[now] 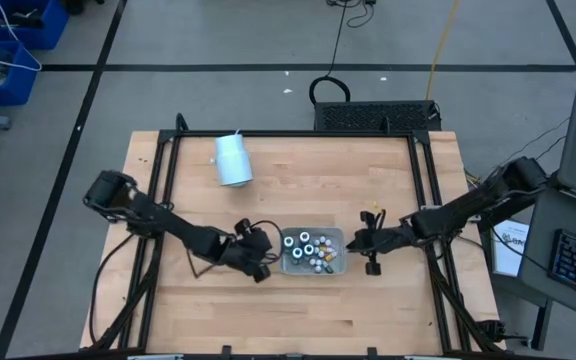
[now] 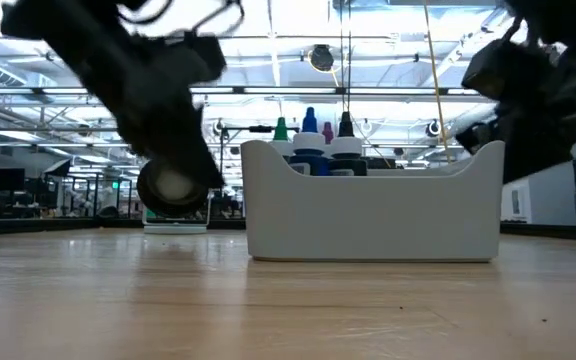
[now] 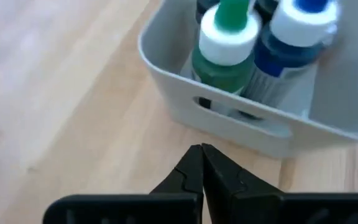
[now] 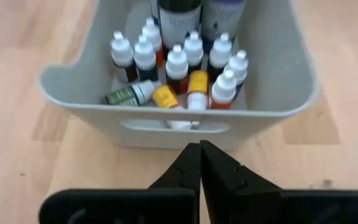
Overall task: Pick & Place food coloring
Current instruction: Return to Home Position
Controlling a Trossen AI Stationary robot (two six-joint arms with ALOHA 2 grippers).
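The food coloring bottles (image 1: 308, 249) stand inside the grey rectangular tray (image 1: 336, 266) at the table's middle. In the right wrist view several small white-capped bottles (image 4: 178, 62) crowd the tray's right end, some lying on their sides. In the left wrist view a green bottle (image 3: 225, 50) and a blue one (image 3: 294, 43) stand at the tray's left end. My left gripper (image 3: 201, 149) is shut, just left of the tray. My right gripper (image 4: 199, 146) is shut, just right of the tray. Neither holds anything.
A large white cylinder (image 1: 233, 160) lies on its side toward the table's far left. The tray's end walls have handle slots (image 4: 179, 124). Bare wood lies along the near edge (image 1: 298, 320). Black frame rails (image 1: 163, 190) run along both sides.
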